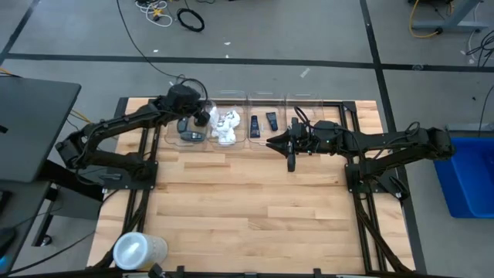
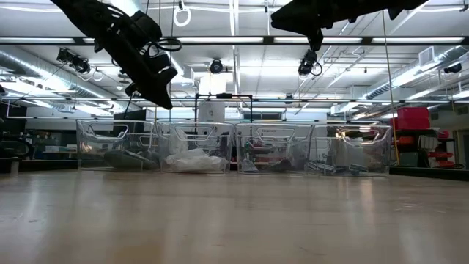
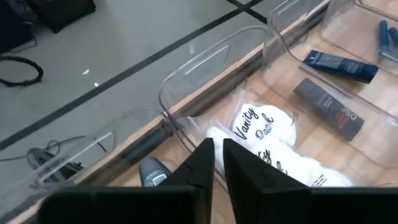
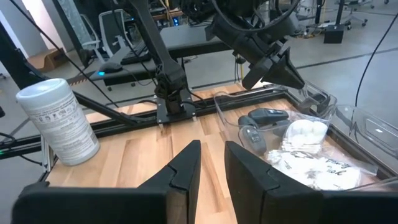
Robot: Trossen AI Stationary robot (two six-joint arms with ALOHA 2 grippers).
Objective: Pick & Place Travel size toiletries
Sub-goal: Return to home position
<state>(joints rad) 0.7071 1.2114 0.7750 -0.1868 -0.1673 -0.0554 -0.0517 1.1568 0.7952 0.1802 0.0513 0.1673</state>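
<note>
Nearest the front edge, a round container [image 1: 139,251] stood at the left corner of the table [image 1: 247,208], whose boards showed no loose toiletries, so the sorting looked finished, with only the arms' retreat left. Farther in, the right gripper [image 1: 272,141] hung above the wood just short of the bins [image 1: 266,96], its fingers [image 4: 183,163] drawn near together on nothing. The left gripper [image 1: 202,117] hovered over the left end of the row, also all but closed and empty. At the far edge the toiletries lay sorted: grey cases [image 1: 189,133] in the left bin, white packets [image 1: 226,127] next, then black tubes [image 1: 262,121]. The left wrist view showed the blue razors [image 3: 382,31] in the fourth bin and the lettering on the packets. The low view showed something else — both grippers well clear above the bins.
</note>
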